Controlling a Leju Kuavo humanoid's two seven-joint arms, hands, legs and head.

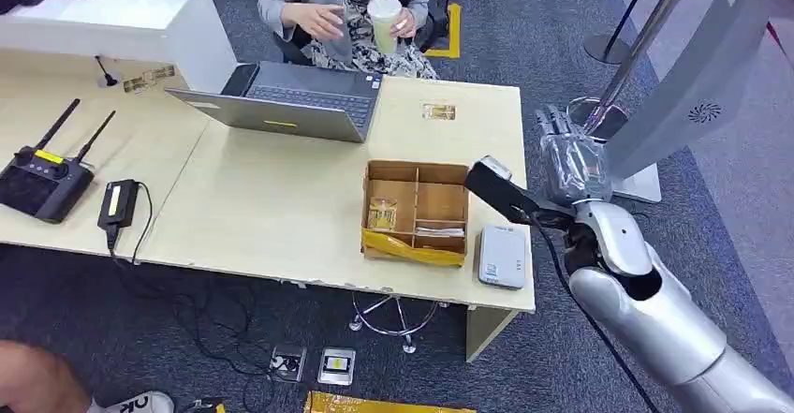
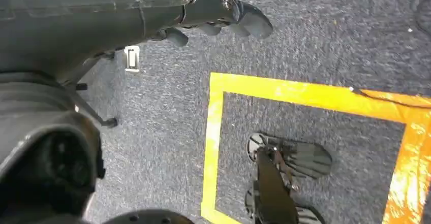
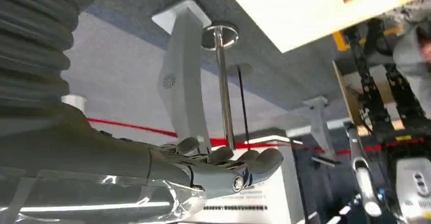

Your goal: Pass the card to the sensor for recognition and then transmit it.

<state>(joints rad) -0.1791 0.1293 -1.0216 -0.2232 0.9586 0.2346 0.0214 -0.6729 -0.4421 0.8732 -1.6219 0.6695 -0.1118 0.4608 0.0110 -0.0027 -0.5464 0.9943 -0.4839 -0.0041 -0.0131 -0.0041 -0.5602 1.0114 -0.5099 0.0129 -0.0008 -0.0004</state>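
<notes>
**Right hand raised beside desk, empty – card in box**

Nearest: right arm rises from the lower right, right hand (image 1: 571, 162) held up just off the desk's (image 1: 281, 207) right edge, wrapped in clear plastic. In the right wrist view the right hand (image 3: 223, 165) shows fingers stretched out, slightly apart, grasping nothing. Left hand (image 2: 223, 11) hangs over grey carpet and a yellow tape line (image 2: 305, 93), fingers loosely extended, nothing in them – released.

On the desk near its front right corner: grey-white sensor (image 1: 502, 257), lying flat, just beside the cardboard box (image 1: 416, 209). The box is divided into compartments; a small card (image 1: 382, 213) sits in the left middle compartment, white papers in the front right one. Yellow tape runs along the box's front wall.

Further back: open laptop (image 1: 290, 104), a small sticker on the desk to its right. Far left: black remote controller with antennas (image 1: 42, 177), black adapter (image 1: 117, 203) with cable.

Behind the desk a seated person holds a cup (image 1: 385, 22) with a straw.
</notes>
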